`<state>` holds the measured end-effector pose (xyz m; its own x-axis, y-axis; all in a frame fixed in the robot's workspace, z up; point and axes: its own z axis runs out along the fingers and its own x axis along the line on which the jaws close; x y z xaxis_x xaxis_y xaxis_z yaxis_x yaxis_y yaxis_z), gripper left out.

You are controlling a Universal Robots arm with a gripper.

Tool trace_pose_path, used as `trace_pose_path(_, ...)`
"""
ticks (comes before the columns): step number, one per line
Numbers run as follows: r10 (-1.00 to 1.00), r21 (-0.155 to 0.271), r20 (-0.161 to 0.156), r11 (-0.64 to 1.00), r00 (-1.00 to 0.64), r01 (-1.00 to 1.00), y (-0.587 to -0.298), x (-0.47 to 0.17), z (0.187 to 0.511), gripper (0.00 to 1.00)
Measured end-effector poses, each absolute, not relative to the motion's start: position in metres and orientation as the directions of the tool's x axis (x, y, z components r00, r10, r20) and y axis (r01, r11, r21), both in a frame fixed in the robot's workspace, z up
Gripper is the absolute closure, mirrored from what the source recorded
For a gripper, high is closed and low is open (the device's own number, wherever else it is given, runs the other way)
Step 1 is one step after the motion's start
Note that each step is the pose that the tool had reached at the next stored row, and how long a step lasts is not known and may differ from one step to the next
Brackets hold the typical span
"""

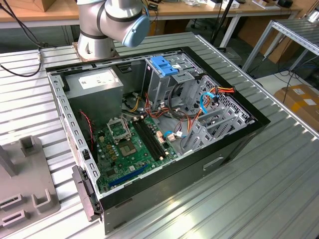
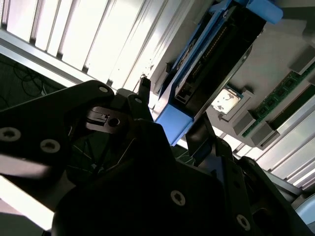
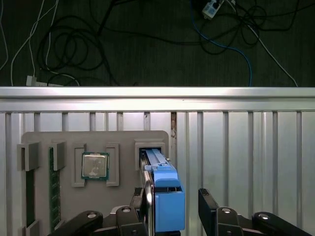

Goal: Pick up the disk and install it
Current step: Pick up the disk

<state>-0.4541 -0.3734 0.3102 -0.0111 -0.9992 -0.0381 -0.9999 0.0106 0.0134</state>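
Disk [image 3: 165,199] first: it is seen standing on edge in a slot of the grey holder plate [image 3: 123,140], which is laid on the ribbed metal table [image 3: 246,147]. A blue plastic rail is shown running along its exposed edge, ending in a broad blue tab. In the second wrist view the disk [image 2: 209,59] is caught from the side, dark-bodied, with a row of connector pins framed between the blue rails.

The gripper [image 3: 174,196] is held open astride it. One black finger [image 3: 138,197] is set close against one face (contact cannot be judged), while the other is kept apart, with bare table visible in the gap. Nothing is clamped. The same straddle is shown by the gripper [image 2: 172,115] in the second wrist view.

On the same plate a processor chip [image 3: 95,164] is seated in the neighbouring pocket, and a green memory stick [image 3: 51,182] is slotted beyond it.

In the exterior view an open computer case [image 1: 164,191] is spread across the centre of the frame, with the motherboard [image 1: 134,144] at lower centre, the blue-topped drive cage [image 1: 164,67] at upper centre and the grey power supply [image 1: 94,84] at upper left. The arm's base [image 1: 99,25] is seen at the top edge.
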Motion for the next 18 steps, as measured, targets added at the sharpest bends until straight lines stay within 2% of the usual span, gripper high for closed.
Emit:
trace_pose_path(9,-0.999,0.014,-0.038,0.011,-0.011,-1.000,-0.3729,-0.4541,0.3102,0.45)
trace_pose_path(12,-1.000,0.014,-0.013,0.011,-0.011,-1.000,-0.3730,-0.4541,0.3101,0.45)
trace_pose_path(18,-1.000,0.014,-0.013,0.011,-0.011,-1.000,-0.3752,-0.4552,0.3097,0.45)
